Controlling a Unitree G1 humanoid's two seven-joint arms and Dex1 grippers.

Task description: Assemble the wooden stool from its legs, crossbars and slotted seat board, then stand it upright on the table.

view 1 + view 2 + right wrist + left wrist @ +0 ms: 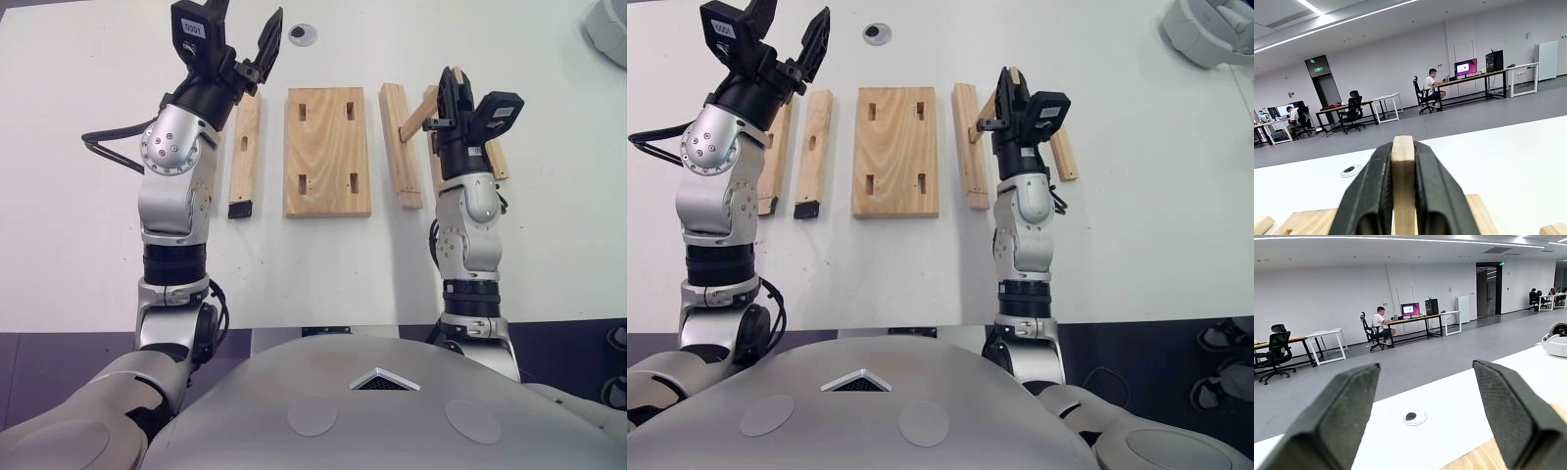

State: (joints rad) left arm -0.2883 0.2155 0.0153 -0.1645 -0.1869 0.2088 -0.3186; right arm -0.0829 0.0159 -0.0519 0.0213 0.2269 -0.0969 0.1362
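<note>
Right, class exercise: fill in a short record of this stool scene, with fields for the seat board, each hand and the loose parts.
seat board: flat on the table, middle, four slots up
left hand: open, raised beside the left leg
right hand: shut on a wooden bar, held aslant
right leg: lying flat, right of the board
assembly: a crossbar fitted into the right leg
</note>
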